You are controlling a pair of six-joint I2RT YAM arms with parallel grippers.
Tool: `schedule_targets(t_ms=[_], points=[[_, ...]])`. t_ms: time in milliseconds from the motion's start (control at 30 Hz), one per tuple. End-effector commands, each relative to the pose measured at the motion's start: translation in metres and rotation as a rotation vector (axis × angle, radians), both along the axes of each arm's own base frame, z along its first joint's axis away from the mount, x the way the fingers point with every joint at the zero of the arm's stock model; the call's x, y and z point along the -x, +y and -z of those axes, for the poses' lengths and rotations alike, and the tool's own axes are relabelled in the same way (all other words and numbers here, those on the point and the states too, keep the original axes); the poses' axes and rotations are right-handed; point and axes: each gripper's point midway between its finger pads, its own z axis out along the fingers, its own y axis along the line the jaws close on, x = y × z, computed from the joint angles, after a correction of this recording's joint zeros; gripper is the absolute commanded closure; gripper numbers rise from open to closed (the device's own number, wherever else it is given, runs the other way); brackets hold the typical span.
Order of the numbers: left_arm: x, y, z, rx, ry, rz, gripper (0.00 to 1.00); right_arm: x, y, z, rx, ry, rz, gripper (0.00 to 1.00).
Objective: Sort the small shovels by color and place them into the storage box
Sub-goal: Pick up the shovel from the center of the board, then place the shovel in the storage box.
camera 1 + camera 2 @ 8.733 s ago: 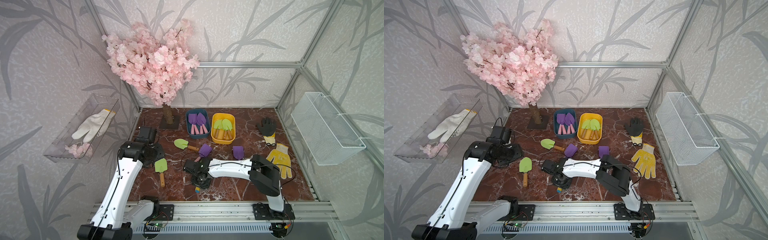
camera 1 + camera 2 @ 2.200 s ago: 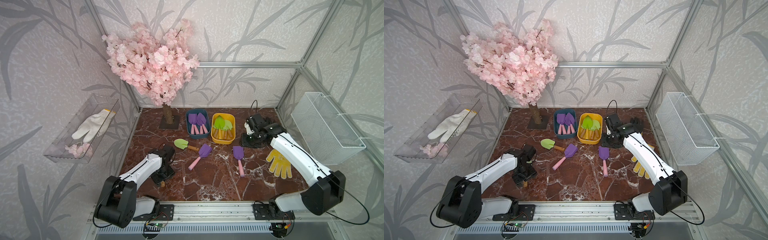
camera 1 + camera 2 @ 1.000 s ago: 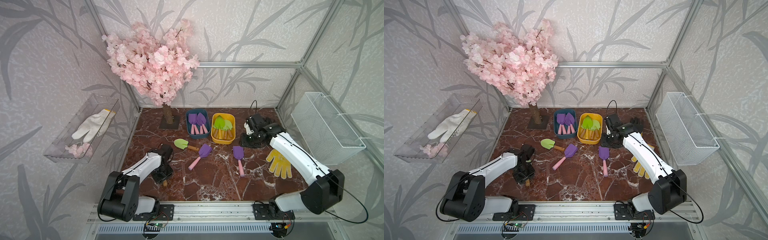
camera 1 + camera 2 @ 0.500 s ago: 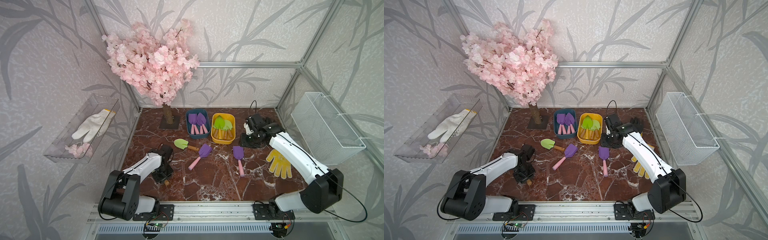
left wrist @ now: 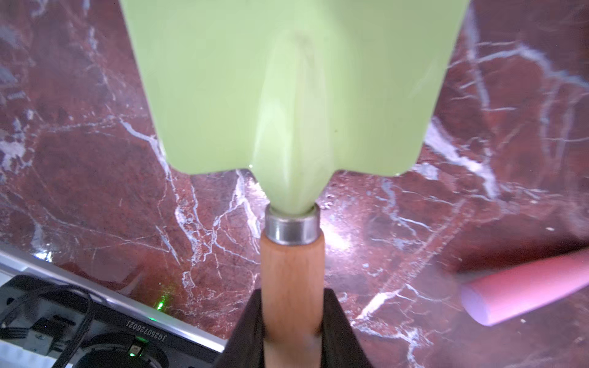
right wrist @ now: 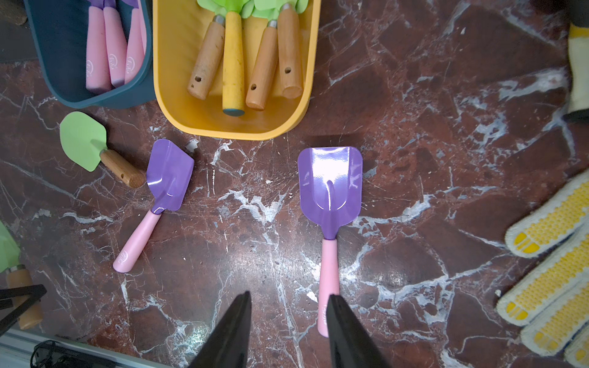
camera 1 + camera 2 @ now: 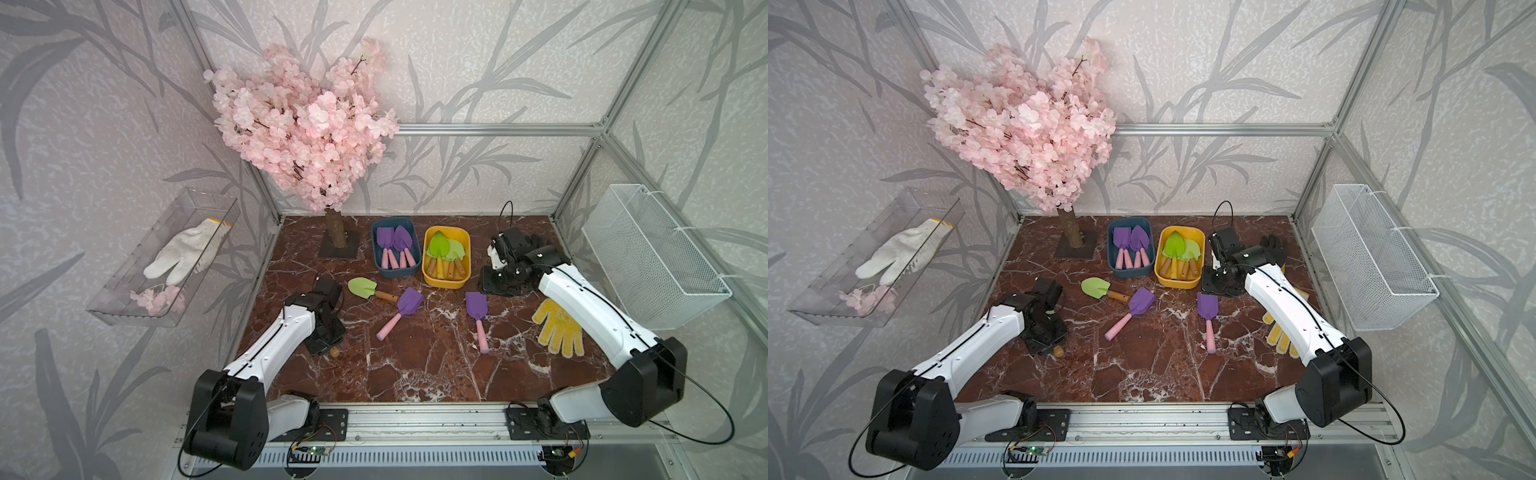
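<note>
Left claw (image 5: 291, 318) tight around green shovel (image 5: 287, 79)

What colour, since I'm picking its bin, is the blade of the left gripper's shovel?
Lime green. The shovel shows it best in the left wrist view.

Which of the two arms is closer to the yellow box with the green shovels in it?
The right arm: its jaws hang open just beside the yellow box. The left arm is well off towards the front, jaws shut on the wooden handle of a green shovel.
</note>
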Motion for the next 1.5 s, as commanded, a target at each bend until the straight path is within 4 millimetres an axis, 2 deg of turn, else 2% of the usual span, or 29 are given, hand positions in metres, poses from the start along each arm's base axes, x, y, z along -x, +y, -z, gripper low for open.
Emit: schedule_targets(t_ms=[0,233,433,767,933,1033,1200,1300,1467], points=[[-0.011,-0.015,-0.024,0.047,-0.055,0.089,0.88,0.000,-0.002,-0.010,-0.007,-0.030,0.006,0.57],[-0.045,-0.060,-0.065,0.033,-0.116,0.296,0.93,0.005,-0.009,-0.019,0.002,-0.050,0.008,0.57],[-0.078,-0.118,-0.096,0.070,-0.181,0.441,0.97,0.010,-0.020,-0.021,0.012,-0.054,0.019,0.56],[-0.152,-0.225,-0.148,0.120,-0.305,0.622,0.98,0.021,-0.035,-0.027,-0.003,-0.063,0.048,0.56],[-0.189,-0.280,-0.160,0.181,-0.365,0.684,1.00,0.033,-0.036,-0.030,-0.023,-0.067,0.050,0.56],[-0.209,-0.309,-0.155,0.223,-0.388,0.706,1.00,0.041,-0.038,-0.032,-0.033,-0.074,0.052,0.56],[-0.236,-0.343,-0.121,0.272,-0.416,0.706,1.00,0.054,-0.039,-0.033,-0.048,-0.073,0.049,0.56],[-0.246,-0.356,-0.102,0.288,-0.438,0.707,1.00,0.062,-0.039,-0.031,-0.060,-0.062,0.045,0.56],[-0.257,-0.367,-0.072,0.299,-0.415,0.699,1.00,0.072,-0.043,-0.028,-0.057,-0.060,0.045,0.55]])
